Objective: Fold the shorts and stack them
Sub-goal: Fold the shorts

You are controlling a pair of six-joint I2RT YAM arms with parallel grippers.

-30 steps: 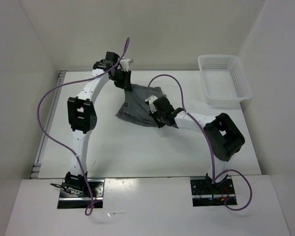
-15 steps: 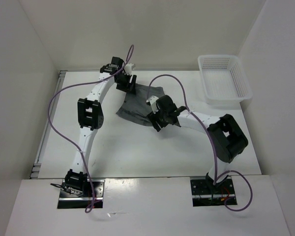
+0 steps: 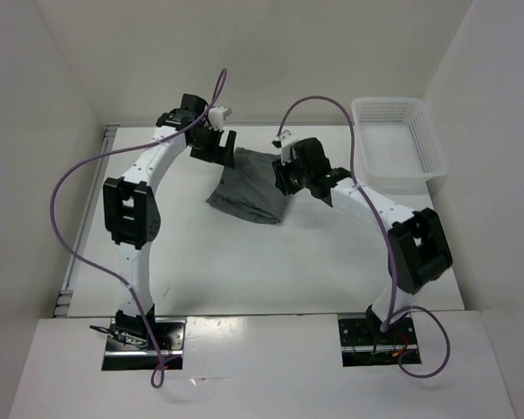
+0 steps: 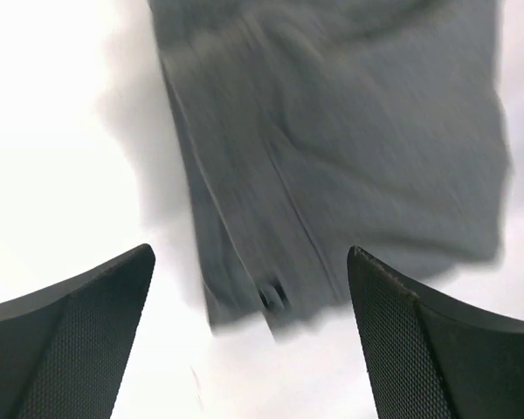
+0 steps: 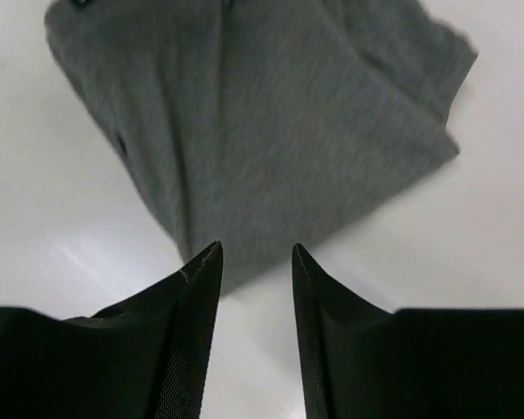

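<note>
- Shorts [image 3: 249, 185] are lying in a folded grey bundle on the white surface [image 3: 244, 262], about midway between the two arms and toward the far side.
- In the left wrist view the shorts [image 4: 332, 157] are filling the upper part of the picture, with a small dark tag [image 4: 271, 297] showing at the edge nearest the camera.
- The left hand [image 3: 217, 147] is hanging at the far left corner of the cloth. Its fingers [image 4: 70, 340] are spreading wide and gripping nothing.
- The right hand [image 3: 284, 177] is sitting over the right edge of the shorts.
- In its own view the right hand [image 5: 255, 262] is showing only a narrow gap between its fingers [image 5: 183, 332], and nothing is lying in that gap. The shorts [image 5: 271, 131] are lying just beyond the tips, and I cannot tell whether the tips are touching the cloth.
- A white mesh basket [image 3: 389, 102] is standing at the far right corner, well apart from the shorts.
</note>
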